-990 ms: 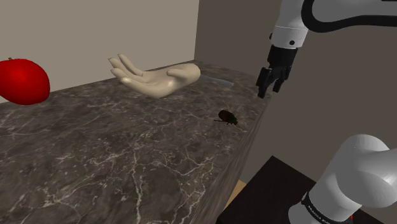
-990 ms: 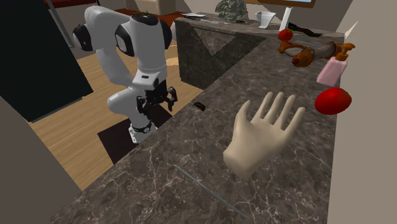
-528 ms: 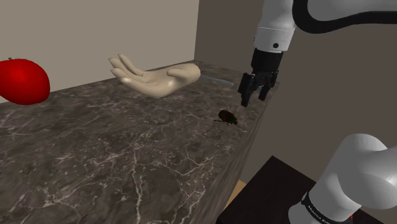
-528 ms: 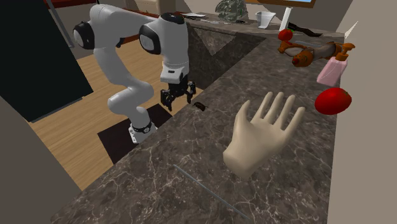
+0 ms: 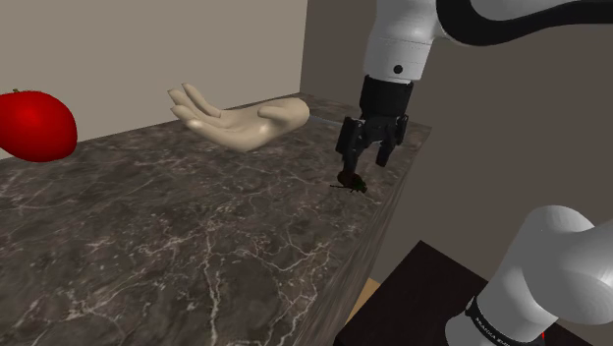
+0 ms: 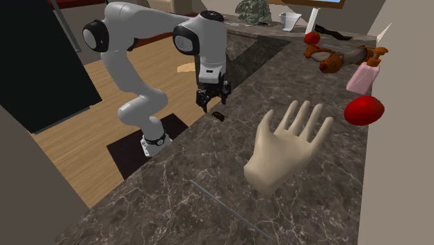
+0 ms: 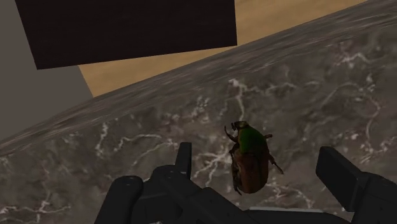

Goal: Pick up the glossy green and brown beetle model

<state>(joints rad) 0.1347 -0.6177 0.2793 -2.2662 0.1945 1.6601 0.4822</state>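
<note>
The beetle model (image 7: 249,158), glossy green at the front and brown behind, lies on the dark marble counter (image 5: 196,246) close to its edge. It is a small dark shape in the shoulder view (image 5: 352,181) and in the second exterior view (image 6: 218,115). My black gripper (image 5: 364,157) hangs just above it, pointing down, fingers apart. In the wrist view the beetle sits between the two open fingers (image 7: 343,173) without touching them. My gripper (image 6: 209,104) also hovers beside the beetle in the second exterior view.
A pale model hand (image 5: 239,120) lies on the counter behind the beetle. A red round object (image 5: 35,125) sits at the shoulder view's far left. Several small items (image 6: 344,56) crowd the counter's far end. Beyond the edge lie a wooden floor (image 6: 90,146) and my stand (image 5: 422,295).
My arm has swung from beyond the counter's edge to the shoulder view's left and lowered, so the gripper now hangs right over the beetle. The beetle has not moved.
</note>
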